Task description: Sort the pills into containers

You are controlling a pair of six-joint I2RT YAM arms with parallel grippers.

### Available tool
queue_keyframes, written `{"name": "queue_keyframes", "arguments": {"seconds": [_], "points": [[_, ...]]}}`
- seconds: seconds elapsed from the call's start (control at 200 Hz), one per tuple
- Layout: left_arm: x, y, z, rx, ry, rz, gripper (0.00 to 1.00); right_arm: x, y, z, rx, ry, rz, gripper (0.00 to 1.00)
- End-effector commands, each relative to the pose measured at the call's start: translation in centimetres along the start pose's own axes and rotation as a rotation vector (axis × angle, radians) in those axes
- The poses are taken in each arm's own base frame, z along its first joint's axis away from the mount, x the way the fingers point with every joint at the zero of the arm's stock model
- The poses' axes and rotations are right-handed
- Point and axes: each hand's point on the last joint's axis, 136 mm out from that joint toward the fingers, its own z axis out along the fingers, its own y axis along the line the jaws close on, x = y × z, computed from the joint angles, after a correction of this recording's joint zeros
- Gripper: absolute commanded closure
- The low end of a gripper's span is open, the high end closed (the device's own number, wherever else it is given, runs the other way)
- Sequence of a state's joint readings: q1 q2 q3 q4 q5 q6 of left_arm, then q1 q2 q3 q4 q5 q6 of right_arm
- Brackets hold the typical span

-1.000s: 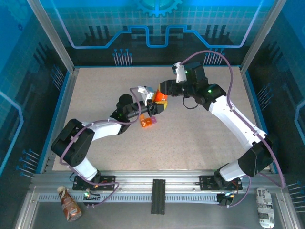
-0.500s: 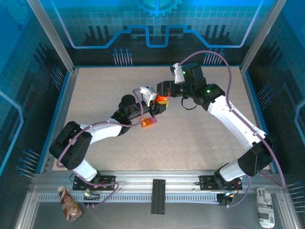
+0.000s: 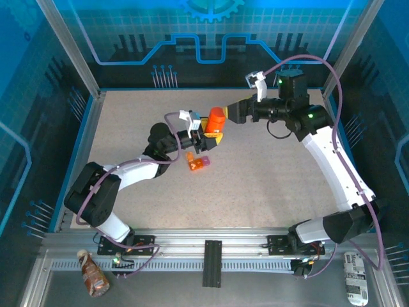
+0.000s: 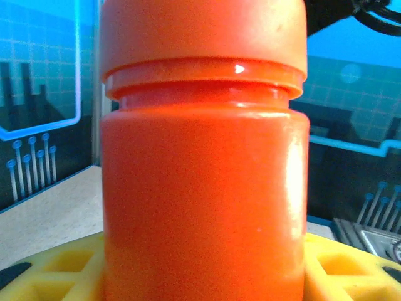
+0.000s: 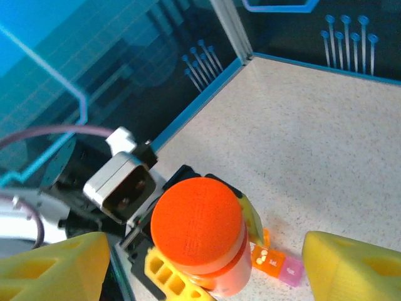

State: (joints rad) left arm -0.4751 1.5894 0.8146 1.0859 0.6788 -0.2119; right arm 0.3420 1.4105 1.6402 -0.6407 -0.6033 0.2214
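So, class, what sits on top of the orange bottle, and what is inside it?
An orange cap closes the orange bottle. Whatever is inside is hidden: the cap covers the mouth and nothing shows through the wall.

Mid-bench toward far edge: orange bottle upright, clamped in left hand, blocking that spot. Right hand just beside it, fingers spread, narrow gap. Containers lie just nearward. Bench between both arms and far-left corner: passable.
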Motion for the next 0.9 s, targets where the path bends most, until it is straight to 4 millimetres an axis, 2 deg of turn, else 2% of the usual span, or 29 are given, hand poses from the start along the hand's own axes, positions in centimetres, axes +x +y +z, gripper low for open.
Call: {"name": "queue_keyframes", "arguments": {"seconds": [0.0, 0.205, 0.54, 0.78, 0.895], "points": [[-1.5, -2.4, 0.1, 0.156, -0.024, -0.023, 1.00, 1.2, 1.9, -0.4, -0.067, 0.089, -0.133, 0.19], [-1.2, -2.6, 0.4, 0.204, -0.014, -0.064, 1.00, 1.6, 2.5, 0.3, -0.049, 0.166, -0.202, 0.18], [-1.2, -2.7, 0.6, 0.225, -0.012, -0.083, 1.00, 2.8, 1.1, 2.6, -0.021, 0.253, -0.189, 0.19], [-1.2, -2.6, 0.6, 0.225, -0.013, -0.082, 1.00, 3.2, 0.8, 3.2, -0.035, 0.267, -0.171, 0.24], [-1.2, -2.7, 0.6, 0.228, -0.013, -0.082, 1.00, 3.3, 0.7, 3.4, -0.039, 0.271, -0.161, 0.32]]}}
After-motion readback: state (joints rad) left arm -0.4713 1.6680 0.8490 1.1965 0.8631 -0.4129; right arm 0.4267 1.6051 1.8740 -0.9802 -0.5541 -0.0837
